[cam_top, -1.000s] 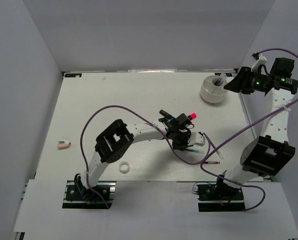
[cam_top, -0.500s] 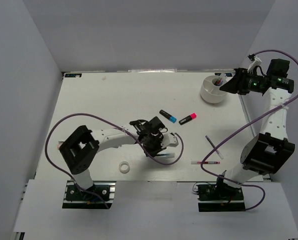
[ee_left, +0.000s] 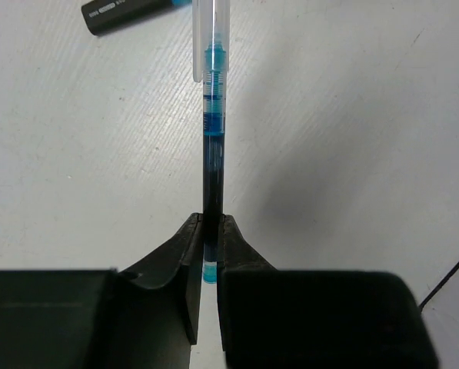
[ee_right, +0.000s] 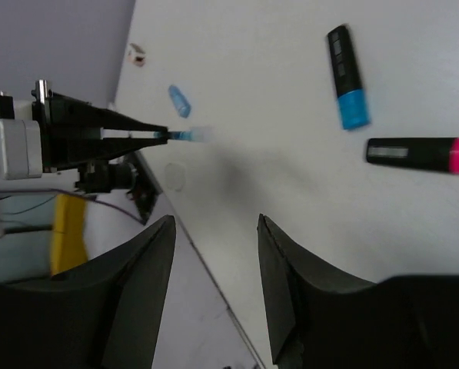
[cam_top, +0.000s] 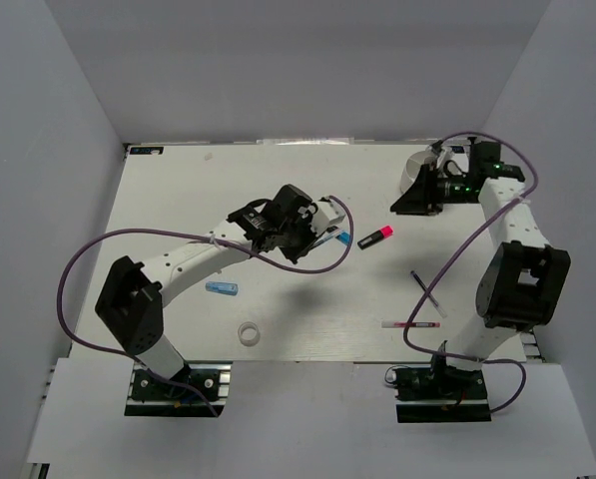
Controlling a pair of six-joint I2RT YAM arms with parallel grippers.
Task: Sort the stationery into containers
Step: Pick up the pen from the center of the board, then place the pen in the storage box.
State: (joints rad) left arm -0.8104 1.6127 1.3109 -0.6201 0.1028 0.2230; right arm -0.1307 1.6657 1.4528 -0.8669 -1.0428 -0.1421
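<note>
The left gripper [ee_left: 211,234], clamped on the thin blue-ink plastic pen [ee_left: 212,146], has swung to frame centre, apparently to pass the pen to the right gripper. The right gripper [ee_right: 214,223] gapes empty.

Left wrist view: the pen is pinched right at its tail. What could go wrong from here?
1. The left end effector grips the blue pen only near its tail, with most of its length sticking out. It could pivot or slip in transit.
2. The right end effector, open, sits right by the white dish. Handing the pen over to it risks the two arms colliding.
</note>
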